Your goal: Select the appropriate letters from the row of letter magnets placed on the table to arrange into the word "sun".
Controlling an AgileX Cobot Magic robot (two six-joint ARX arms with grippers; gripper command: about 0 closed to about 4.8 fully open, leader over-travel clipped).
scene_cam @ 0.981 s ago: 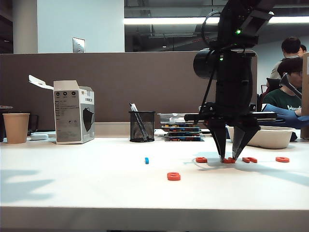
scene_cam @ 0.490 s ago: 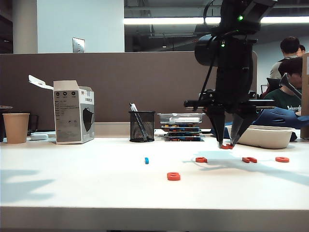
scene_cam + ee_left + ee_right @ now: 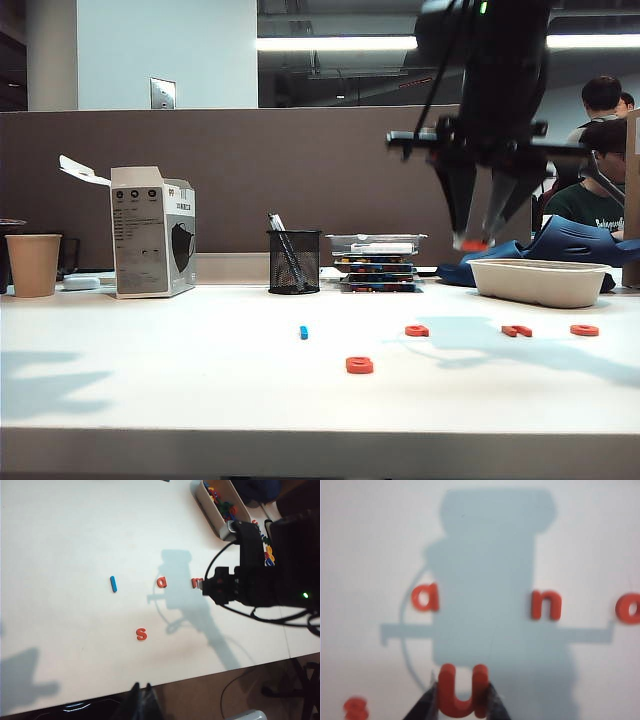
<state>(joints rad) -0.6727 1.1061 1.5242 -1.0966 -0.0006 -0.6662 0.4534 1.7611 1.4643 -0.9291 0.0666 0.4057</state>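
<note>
— Orange-red "u": where is it?

— Clamped between the two fingers of the right gripper, hanging well above the worktop, over the gap in the row of letters. In the right wrist view the black fingertips press on both sides of the letter.

— And the other letters, taking the "u" as the landmark?

— Below it on the worktop lie the "a" to one side and the "n" to the other, with the "o" beyond the "n". The "s" sits apart from that row, nearer the front edge than the "a". All lie flat.

— What else is around?

— Past the "a", away from the "u", a tiny blue piece. Behind the row, just beyond the "u", a pale shallow tray, a stack of flat boxes and a black mesh pen holder. Far off on the other side stand a white carton and a paper cup, in front of the grey-brown partition.

— Anything blocking the way?

— Nothing stands between the held "u" and the "s"; that stretch of worktop carries only the arm's shadow.

— The left gripper?

— The left gripper shows as dark fingers at the picture's edge, high above the worktop's front edge, well away from the "u" and touching nothing. The fingers look close together, but I cannot tell for sure.
</note>
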